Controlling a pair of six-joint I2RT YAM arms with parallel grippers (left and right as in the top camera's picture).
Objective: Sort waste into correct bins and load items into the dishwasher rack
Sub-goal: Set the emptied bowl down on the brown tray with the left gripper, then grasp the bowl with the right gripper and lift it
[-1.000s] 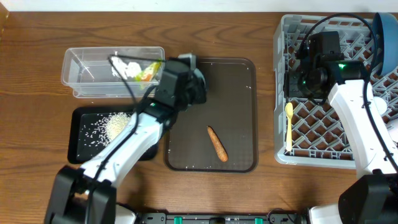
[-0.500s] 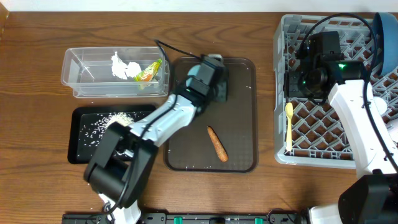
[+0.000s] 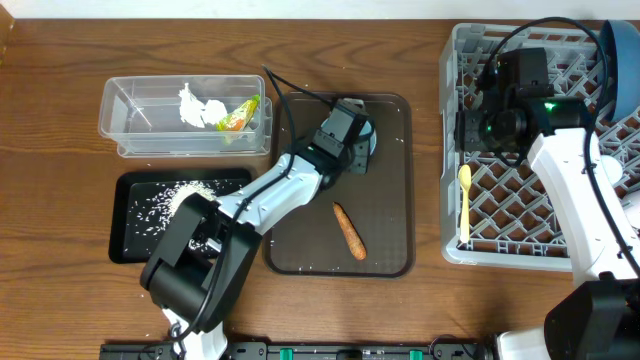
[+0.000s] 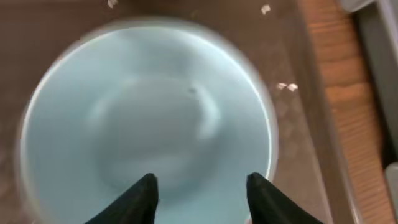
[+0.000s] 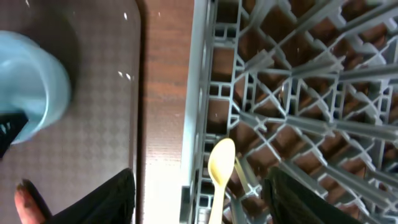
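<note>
**Left arm swings off the tub with the small light-blue cup [image 4: 149, 118] and lets it go**

Since a second ago my left arm has crossed from the clear tub [image 3: 120, 110] to the far end of the brown serving tray [image 3: 390, 220]. The left claw [image 4: 199, 193] now hangs right above the cup, which stands mouth-up on that tray. Its fingers are spread with nothing between them. The right arm has not shifted. The right claw [image 5: 202, 193] hovers over the near-left part of the dishwasher rack [image 3: 455, 100], also spread, just above the pale yellow spoon [image 5: 219, 165] lying in the grid.

The tissue [image 3: 200, 105] and the wrapper [image 3: 238, 117] lie in the tub and the rice [image 3: 180, 200] in the black tray [image 3: 125, 215]. The orange stick [image 3: 349, 230] is on the brown tray, apart from the cup.

I judge the cup to be light, stiff and smooth-walled, so it may slide or tip if nudged off-centre. From the wrist view the mouth looks wider than my finger gap. I would therefore pinch the rim, one finger inside and one outside, not try to span it. A gentle squeeze should do, since it seems empty and easy to carry to the rack
</note>
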